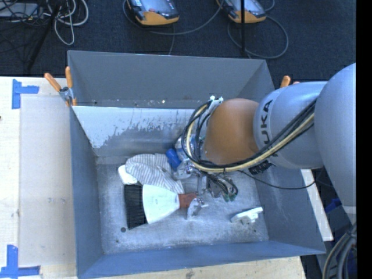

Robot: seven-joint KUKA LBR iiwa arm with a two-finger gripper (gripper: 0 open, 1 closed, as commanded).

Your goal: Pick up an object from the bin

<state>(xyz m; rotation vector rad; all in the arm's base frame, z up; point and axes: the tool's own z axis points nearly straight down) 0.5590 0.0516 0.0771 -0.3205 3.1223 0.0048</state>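
My gripper [196, 206] is low in the middle of the bin, under the orange wrist cover. It sits right at the red-brown handle end [186, 200] of a white hand brush [157, 203] whose black bristles [135, 206] point left. The brush lies flat on the bin floor. Just behind it lies a crumpled white and grey checked cloth [148, 169]. A small blue thing [172, 157] is at the cloth's right end, partly hidden by the cables. Whether the gripper has hold of the brush handle is hidden.
A small white plastic piece [247, 215] lies alone on the floor to the right of the gripper. The arm and its cables cover the back right of the bin. The sloped bin walls stand close on every side.
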